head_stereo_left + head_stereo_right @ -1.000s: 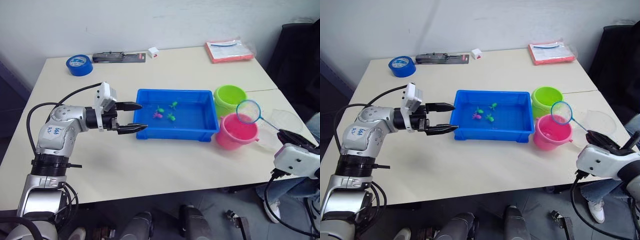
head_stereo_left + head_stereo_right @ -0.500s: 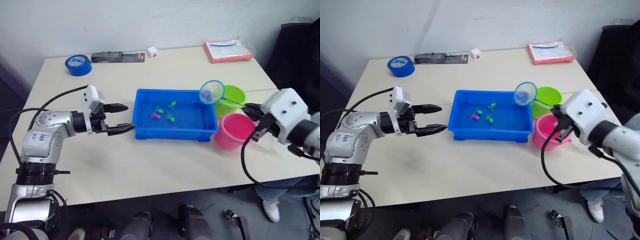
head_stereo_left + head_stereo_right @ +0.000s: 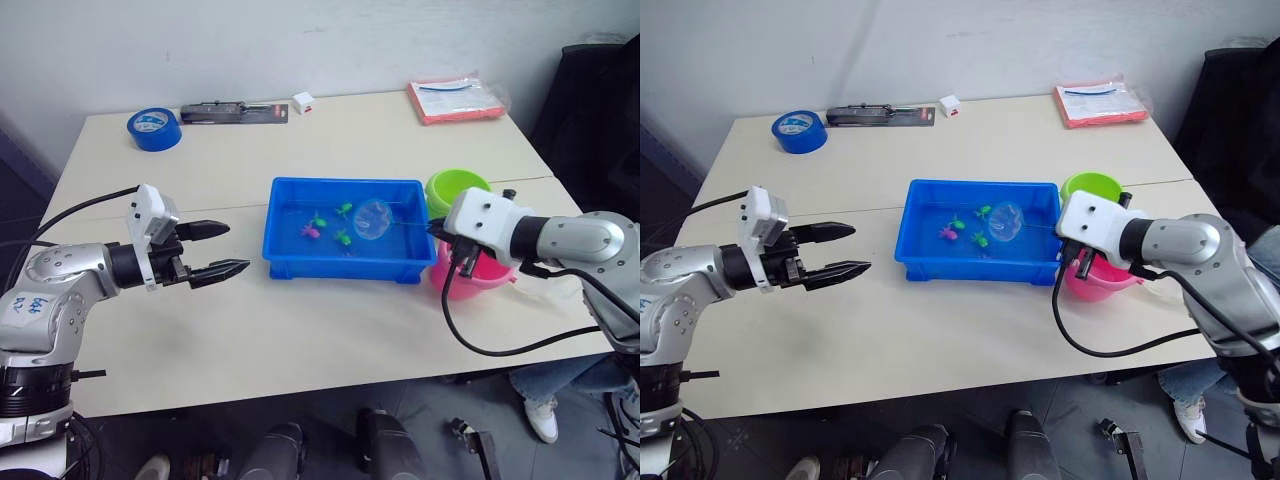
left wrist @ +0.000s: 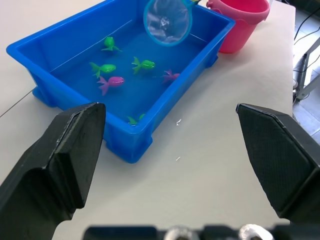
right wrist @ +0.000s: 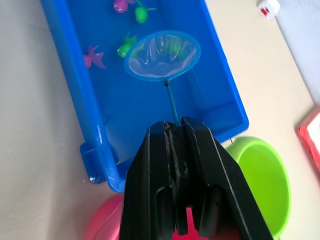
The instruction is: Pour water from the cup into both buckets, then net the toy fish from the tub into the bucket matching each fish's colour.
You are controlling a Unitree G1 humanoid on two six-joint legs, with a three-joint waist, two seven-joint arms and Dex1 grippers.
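The right gripper [image 5: 172, 131] is pinching a fishing net [image 5: 162, 55] over the blue tub [image 3: 290, 252] holding toy fish [image 4: 111, 82], beside green [image 3: 458, 186] and pink buckets [image 4: 240, 22]. The left gripper [image 3: 218, 251] is hovering spread, left of the tub.

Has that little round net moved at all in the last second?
Yes. The net, shut in the right pincer, has swung from above the pink bucket leftward, and now hangs over the blue tub, above the toy fish.
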